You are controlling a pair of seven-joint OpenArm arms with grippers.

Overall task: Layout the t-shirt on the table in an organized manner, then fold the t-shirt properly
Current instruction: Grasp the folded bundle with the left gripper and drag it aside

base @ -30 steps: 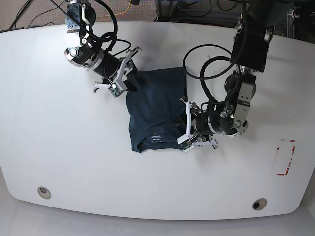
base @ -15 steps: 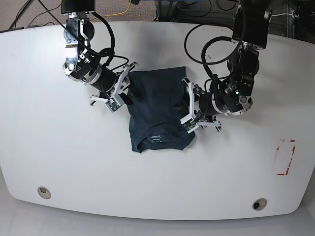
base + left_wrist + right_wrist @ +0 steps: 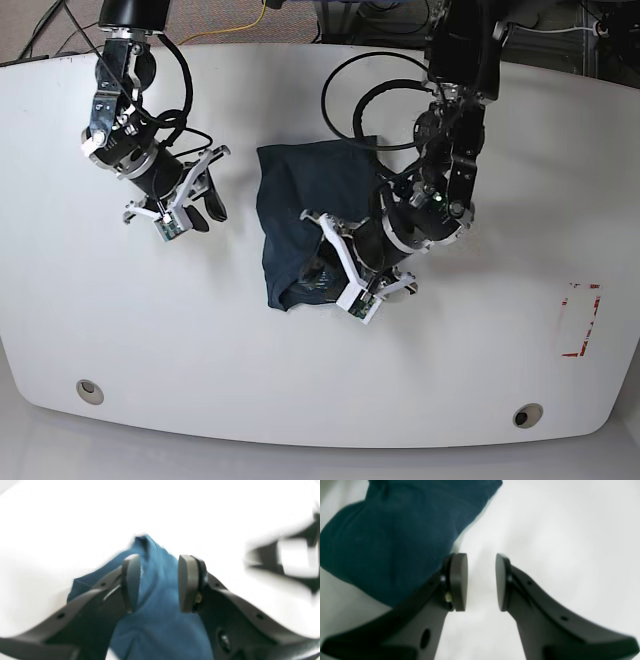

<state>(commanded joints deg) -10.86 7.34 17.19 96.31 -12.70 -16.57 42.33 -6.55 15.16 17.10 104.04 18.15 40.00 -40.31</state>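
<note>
The dark navy t-shirt (image 3: 300, 190) lies crumpled in the middle of the white table (image 3: 120, 320), neck label toward the front. My left gripper (image 3: 342, 277) reaches over the t-shirt's front right part. In the left wrist view it (image 3: 158, 582) is open, with a raised fold of t-shirt (image 3: 160, 620) running between its pads. My right gripper (image 3: 202, 205) hovers over bare table just left of the t-shirt. It (image 3: 481, 582) is open with nothing between its fingers, and the t-shirt (image 3: 382, 530) sits off its left finger.
Two grey grommet holes (image 3: 90, 390) (image 3: 527, 414) sit near the table's front edge. A red tape rectangle (image 3: 580, 320) marks the right side. Black cables loop above the shirt's far right corner (image 3: 350, 90).
My right gripper has let go of the shirt's far left corner and pulled away to the left. My left gripper has swung left, over the shirt's front right part.
</note>
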